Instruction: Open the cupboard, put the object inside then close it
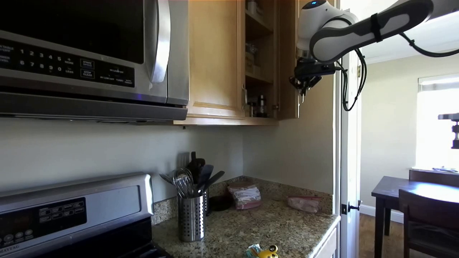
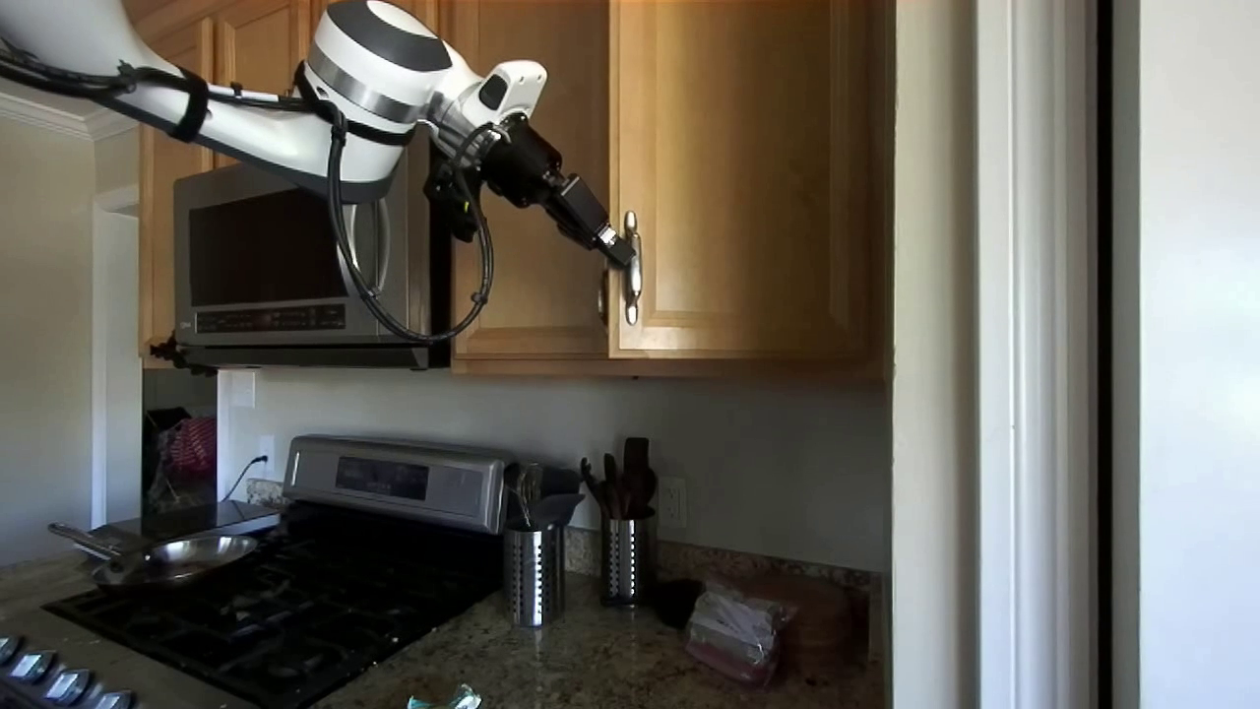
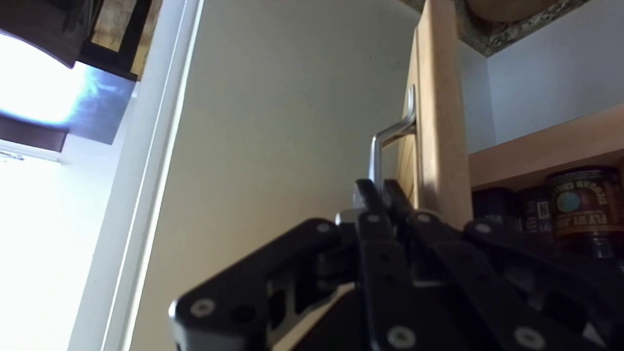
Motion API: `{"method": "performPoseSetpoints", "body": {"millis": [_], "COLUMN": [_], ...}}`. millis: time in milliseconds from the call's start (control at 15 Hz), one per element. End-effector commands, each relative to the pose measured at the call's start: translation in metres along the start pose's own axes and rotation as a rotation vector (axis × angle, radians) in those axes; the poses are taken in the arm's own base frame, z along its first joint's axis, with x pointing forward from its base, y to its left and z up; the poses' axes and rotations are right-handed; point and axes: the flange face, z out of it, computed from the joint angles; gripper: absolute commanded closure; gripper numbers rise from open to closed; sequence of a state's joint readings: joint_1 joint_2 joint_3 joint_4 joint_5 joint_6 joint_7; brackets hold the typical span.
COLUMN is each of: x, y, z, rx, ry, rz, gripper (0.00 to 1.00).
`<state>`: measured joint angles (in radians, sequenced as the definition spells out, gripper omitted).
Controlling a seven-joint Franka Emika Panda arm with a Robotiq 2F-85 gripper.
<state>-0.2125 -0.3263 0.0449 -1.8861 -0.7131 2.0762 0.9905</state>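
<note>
The light wood cupboard (image 1: 215, 57) hangs right of the microwave. Its left door is shut. Its right door (image 1: 289, 53) stands open in an exterior view, showing shelves with jars (image 1: 261, 105) and other items. The door also shows in an exterior view (image 2: 738, 167) and edge-on in the wrist view (image 3: 441, 112). My gripper (image 2: 622, 252) is at this door's silver handle (image 2: 632, 295). In the wrist view the fingertips (image 3: 380, 187) are close together with the handle (image 3: 376, 156) between them. A small yellow object (image 1: 268, 252) lies on the counter; whether it is the task's object I cannot tell.
The steel microwave (image 1: 159, 43) is left of the cupboard, above the stove (image 2: 295, 591). Utensil holders (image 1: 192, 218) and plastic bags (image 1: 245, 195) stand on the granite counter (image 1: 233, 229). A wall and door frame (image 1: 337, 143) are on the cupboard's right.
</note>
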Motion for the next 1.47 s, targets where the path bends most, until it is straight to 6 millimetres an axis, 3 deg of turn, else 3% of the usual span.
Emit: {"method": "performPoseSetpoints", "body": {"millis": [0,333,467,867,1133,1267,1333,1400], "x": [-0.004,-0.007,-0.013,-0.033,-0.048,-0.052,-0.058,-0.063], "y": [0.045,0.061,0.063,0.061,0.055,0.058,0.060,0.072], "z": [0.013,0.006,0.001,-0.026,-0.035,-0.040,-0.051,-0.078], "rx": [-0.138,-0.127,-0.120,-0.145,-0.140,-0.131,-0.121,-0.093], "ry": [0.011,0.032,0.047,0.116,0.054,0.005,-0.030,-0.057], "rz": [0.064,0.084,0.091,0.086,-0.028,-0.081,-0.117,-0.146], "gripper": [0.93,0.94,0.68,0.33,0.07,0.00,0.00,0.00]}}
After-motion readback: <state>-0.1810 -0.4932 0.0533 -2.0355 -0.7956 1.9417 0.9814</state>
